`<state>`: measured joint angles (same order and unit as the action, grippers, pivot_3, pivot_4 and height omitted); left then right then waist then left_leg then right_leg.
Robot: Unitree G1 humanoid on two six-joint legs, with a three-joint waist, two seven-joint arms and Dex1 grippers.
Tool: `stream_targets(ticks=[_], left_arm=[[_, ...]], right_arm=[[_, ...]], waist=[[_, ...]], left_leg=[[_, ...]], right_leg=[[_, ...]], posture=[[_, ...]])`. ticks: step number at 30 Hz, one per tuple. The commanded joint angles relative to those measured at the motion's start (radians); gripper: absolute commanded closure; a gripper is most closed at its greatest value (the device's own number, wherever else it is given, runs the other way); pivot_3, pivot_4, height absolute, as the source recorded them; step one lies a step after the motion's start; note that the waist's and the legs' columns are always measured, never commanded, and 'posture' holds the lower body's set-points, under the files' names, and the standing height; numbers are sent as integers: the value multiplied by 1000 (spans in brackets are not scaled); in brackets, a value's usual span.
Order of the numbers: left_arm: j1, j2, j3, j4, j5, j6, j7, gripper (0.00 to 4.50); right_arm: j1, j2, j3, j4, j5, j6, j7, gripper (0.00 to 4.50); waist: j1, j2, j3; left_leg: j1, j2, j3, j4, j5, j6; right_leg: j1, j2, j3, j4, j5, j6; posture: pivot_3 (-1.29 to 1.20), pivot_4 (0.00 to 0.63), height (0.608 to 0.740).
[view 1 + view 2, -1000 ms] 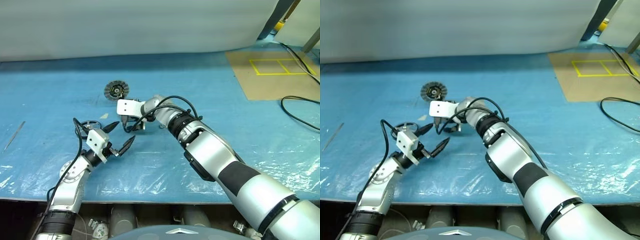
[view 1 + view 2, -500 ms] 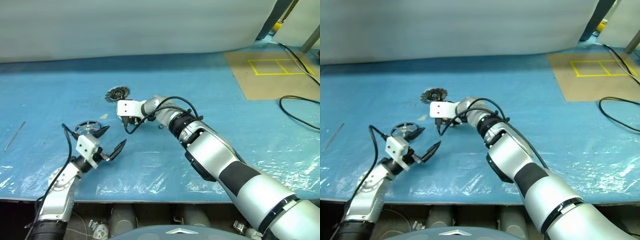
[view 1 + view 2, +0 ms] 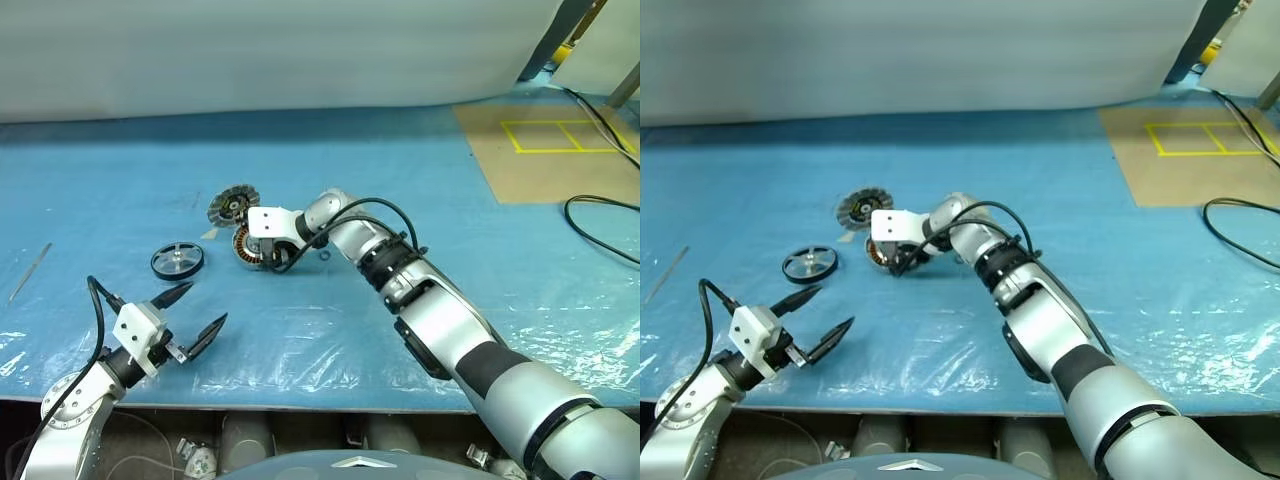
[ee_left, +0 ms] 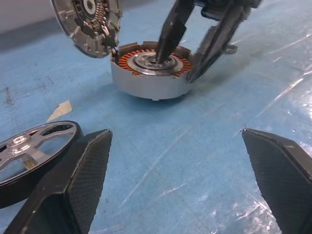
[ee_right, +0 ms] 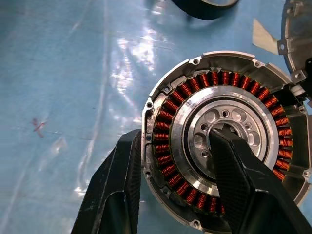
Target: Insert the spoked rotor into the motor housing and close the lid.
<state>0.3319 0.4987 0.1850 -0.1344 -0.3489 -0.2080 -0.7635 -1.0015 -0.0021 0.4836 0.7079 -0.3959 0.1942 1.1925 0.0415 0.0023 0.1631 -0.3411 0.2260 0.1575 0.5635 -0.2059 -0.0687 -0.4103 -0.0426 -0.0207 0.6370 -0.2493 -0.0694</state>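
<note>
Gripping the housing [image 3: 252, 247] wall, one finger inside, the right end effector [image 3: 262, 256] steadies it; left end effector [image 3: 190, 314] gapes empty. Rotor [image 3: 177, 261] lies nearby, lid [image 3: 232, 204] behind; insertion, closing remain.

Head stereo views look down from afar; both wrist views face the motor housing [image 4: 152, 70] closely.

A wide work surface lies under a blue sheet [image 3: 420, 180], with clear crinkled plastic film [image 3: 300, 345] over its near part catching the light in white glints. Behind it hangs a pale grey-white backdrop [image 3: 260, 50]. At the far right sits a brown cardboard panel [image 3: 545, 160] marked with yellow tape squares [image 3: 560, 133], and a black cable [image 3: 600, 225] loops beside it.
</note>
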Motion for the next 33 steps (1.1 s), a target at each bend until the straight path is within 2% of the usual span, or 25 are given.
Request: stream_targets(ticks=[1, 2, 5, 9, 17, 22, 25, 29, 32, 33], left_arm=[[-19, -16, -27, -45, 9, 10, 14, 0], [-25, -19, -33, -45, 13, 13, 16, 0], [-34, -25, -42, -45, 16, 18, 19, 0], [-49, -26, -46, -35, 19, 21, 15, 0], [-83, -26, -67, -2, 31, 20, 8, 0], [-140, -31, -96, 29, 29, 22, -10, 0], [-163, -31, -104, 43, 25, 23, -18, 0], [-174, -35, -118, 44, 20, 26, -30, 0], [-166, -41, -126, 30, 20, 28, -29, 0], [-158, -43, -126, 20, 18, 30, -28, 0]], right_arm=[[126, -22, 118, -92, -13, 140, 125, 2721], [141, -25, 125, -136, -6, 170, 132, 2721], [165, -29, 137, -217, 9, 223, 129, 2721], [156, -23, 122, -208, 15, 237, 74, 2721], [125, -36, 51, -232, 71, 254, -10, 125], [94, -105, -56, -435, 215, 370, 62, 56], [111, -138, -101, -545, 285, 402, 54, 56], [167, -132, -228, -668, 398, 449, -37, 56], [270, -154, -294, -679, 414, 346, -148, 56], [298, -165, -308, -681, 426, 364, -168, 56]], waist=[[1, 0, 0], [1, 0, 0], [0, -1, -1], [-1, -1, -1], [-3, -1, 0], [8, -1, 2], [5, -3, 3], [-4, -3, 3], [0, -4, 3], [1, -4, 3]], left_leg=[[2, 0, 0, -2, 0, 0], [7, 0, 0, -2, 0, 0], [8, 0, 0, -3, 0, -1], [8, -1, 0, -4, -1, -2], [8, -1, 0, -3, -2, -3], [7, -1, -1, -2, -1, -3], [4, -1, -1, -1, 0, -4], [1, 1, -1, -3, 0, -9], [0, 1, -2, -3, -1, -11], [0, 1, -3, -3, -1, -11]], right_leg=[[4, 0, 0, -2, -2, 1], [7, 0, 0, -2, -3, 1], [7, 0, 1, -3, -4, 1], [7, 0, 1, -4, -4, 1], [7, 0, 1, -3, -4, 1], [6, 0, 1, -1, -4, 1], [4, 0, 1, -1, -4, 2], [2, 3, 1, -1, -1, 6], [1, 4, 0, -1, -2, 6], [1, 4, 0, -2, -1, 6]], posture=[[0, 150, 740], [0, 150, 740], [0, 150, 740], [0, 150, 740], [0, 150, 740], [0, 150, 740], [0, 150, 740], [0, 150, 740], [0, 150, 740], [0, 150, 740]])
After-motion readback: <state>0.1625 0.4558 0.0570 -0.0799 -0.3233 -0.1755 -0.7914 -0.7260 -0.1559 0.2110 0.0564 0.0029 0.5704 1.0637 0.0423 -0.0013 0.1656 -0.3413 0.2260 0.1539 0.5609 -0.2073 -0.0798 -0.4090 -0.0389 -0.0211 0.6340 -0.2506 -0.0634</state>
